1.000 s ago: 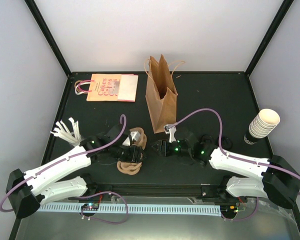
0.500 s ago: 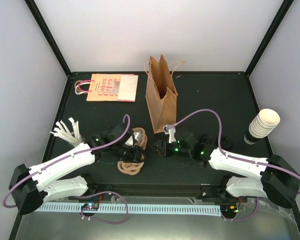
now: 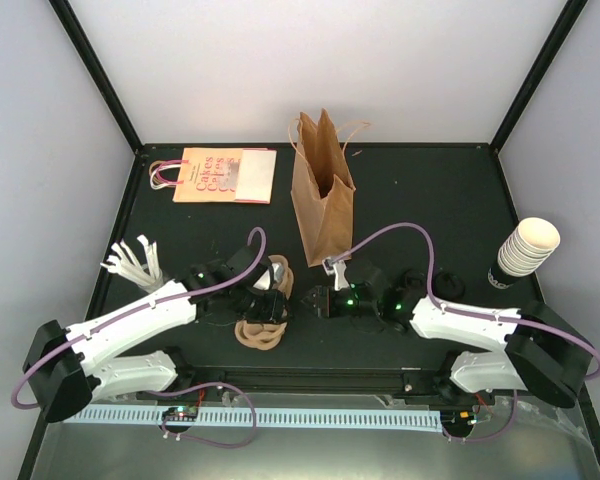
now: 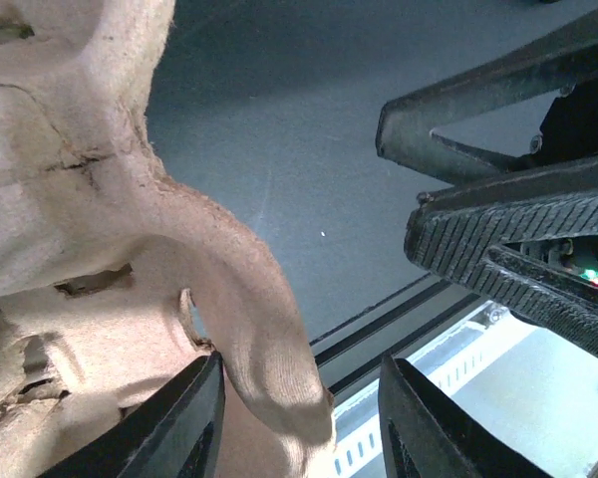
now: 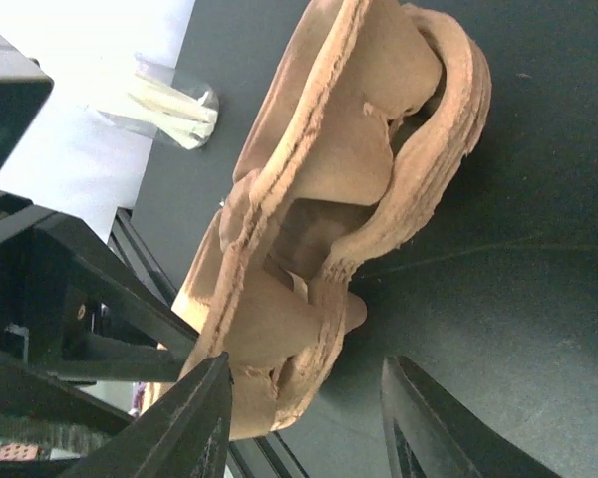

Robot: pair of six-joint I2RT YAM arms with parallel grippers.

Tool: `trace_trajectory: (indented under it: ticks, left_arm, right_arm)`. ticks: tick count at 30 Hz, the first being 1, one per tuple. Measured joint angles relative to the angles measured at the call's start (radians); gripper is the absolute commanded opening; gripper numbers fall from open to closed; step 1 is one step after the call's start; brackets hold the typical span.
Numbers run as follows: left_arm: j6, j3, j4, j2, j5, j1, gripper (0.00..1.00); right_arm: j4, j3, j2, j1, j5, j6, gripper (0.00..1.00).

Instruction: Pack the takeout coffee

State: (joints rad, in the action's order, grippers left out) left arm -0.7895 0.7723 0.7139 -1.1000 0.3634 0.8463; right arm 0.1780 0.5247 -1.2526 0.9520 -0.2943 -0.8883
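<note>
Surface: dark table [image 3: 420, 200] inside a black frame, with plain white walls on three sides.
Back row: brown paper bag [image 3: 322, 195] stands upright and open-topped at the middle. A flat printed bag [image 3: 220, 175] with pink handles lies to its left.
Right edge: leaning stack of cups [image 3: 527, 247], lidless, well apart from both arms.
Left edge: pale sticks [image 3: 130, 262] fanned out of a clear holder.
Trays: brown pulp trays [image 3: 263, 318], stacked, lie near the front by the two claws.
Coffee cup: none can be made out by the trays.
Left claw: left claw [image 4: 301, 363] is low at the trays' right side. Its fingers [image 4: 194, 423] stand apart astride a rim of the trays. The rim lies against one finger and a gap shows at the other, so it is released rather than clenched.
Right claw: right claw [image 5: 307, 360] meets the trays from the right. Its jaws are parted around the near end of the trays, with clear space on one side, so it is not gripping. The other arm's fingers [image 5: 90, 299] show beyond the trays.
</note>
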Motion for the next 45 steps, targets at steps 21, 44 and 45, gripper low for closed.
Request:
trace_trajectory:
  ticks: [21,44,45]
  left_arm:
    - [0.024,-0.018,-0.012,0.037,0.035,-0.049,0.40]
    - [0.303,0.009,0.098,0.077,0.093,-0.058,0.30]
    - [0.304,0.009,0.097,0.069,0.094,-0.058,0.29]
  right_arm:
    - [0.221,-0.095,-0.010,0.002,-0.159,-0.172,0.38]
    - [0.331,-0.136,-0.064,0.075,-0.179,-0.249,0.28]
    - [0.335,-0.136,-0.068,0.076,-0.179,-0.253,0.28]
